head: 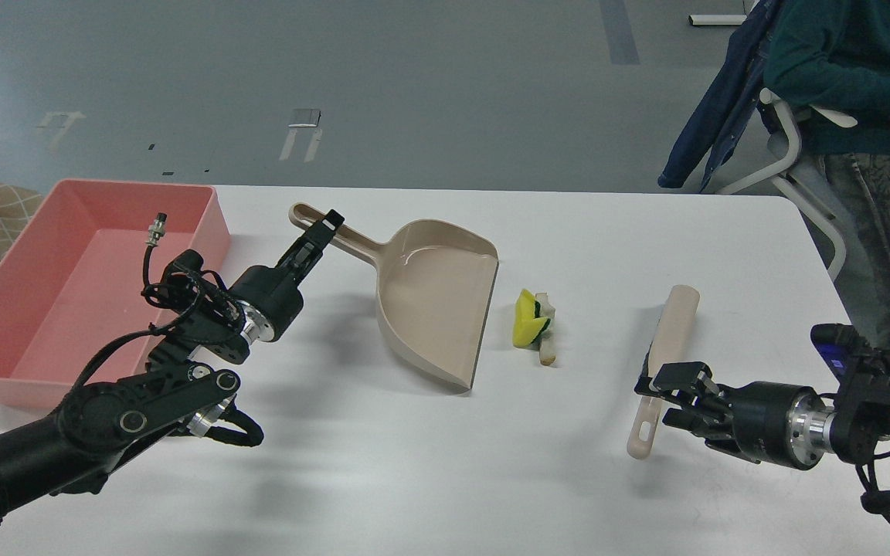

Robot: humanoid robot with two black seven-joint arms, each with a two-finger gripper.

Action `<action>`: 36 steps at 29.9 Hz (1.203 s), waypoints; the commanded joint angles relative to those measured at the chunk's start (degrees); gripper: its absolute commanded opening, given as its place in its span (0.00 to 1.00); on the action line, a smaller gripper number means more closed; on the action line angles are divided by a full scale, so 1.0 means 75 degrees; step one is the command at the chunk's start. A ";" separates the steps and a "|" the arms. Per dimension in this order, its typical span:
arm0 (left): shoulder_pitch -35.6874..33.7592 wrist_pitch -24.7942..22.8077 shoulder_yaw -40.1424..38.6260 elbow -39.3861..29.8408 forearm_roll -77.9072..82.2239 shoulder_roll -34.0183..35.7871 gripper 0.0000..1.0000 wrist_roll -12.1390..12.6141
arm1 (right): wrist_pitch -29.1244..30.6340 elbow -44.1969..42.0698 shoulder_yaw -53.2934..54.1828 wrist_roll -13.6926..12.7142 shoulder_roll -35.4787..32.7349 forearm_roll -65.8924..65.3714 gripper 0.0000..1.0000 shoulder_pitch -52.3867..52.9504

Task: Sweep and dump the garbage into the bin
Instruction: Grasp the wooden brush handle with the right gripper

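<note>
The garbage lies mid-table: a yellow sponge chunk (525,327) with a dark green side, touching a white bread slice (546,347). The beige dustpan (429,309) lies just left of them, its mouth facing them. My left gripper (320,234) is shut on the dustpan's handle. The pink bin (212,225) stands at the far left. A beige brush (667,347) lies to the right of the garbage. My right gripper (665,400) is open at the lower part of the brush handle, fingers above and below it.
A seated person (847,69) and a chair (793,147) with a blue jacket are beyond the table's back right corner. The white table (414,479) ends just past my right arm. A cable connector sticks up from my left wrist over the bin.
</note>
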 commanded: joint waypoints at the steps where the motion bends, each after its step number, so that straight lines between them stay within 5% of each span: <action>1: 0.0005 0.0000 -0.0012 -0.0006 -0.0001 0.0001 0.00 0.0000 | 0.0000 -0.0002 0.0012 -0.0012 0.0011 -0.0003 0.51 0.0025; 8: 0.0005 0.0000 -0.0012 -0.0018 -0.0001 -0.0010 0.00 0.0000 | 0.0024 0.0139 0.0000 -0.0024 -0.0024 0.0009 0.39 0.0013; 15: 0.0005 0.0012 -0.0024 -0.0029 -0.0001 0.0001 0.00 0.0000 | 0.0035 0.0162 0.0023 -0.0246 -0.0036 -0.0003 0.01 -0.0010; 36: 0.0133 0.0035 0.0034 -0.0357 0.0023 0.0154 0.00 0.0000 | 0.0352 0.0174 0.0094 -0.0422 0.0034 0.0009 0.00 0.0564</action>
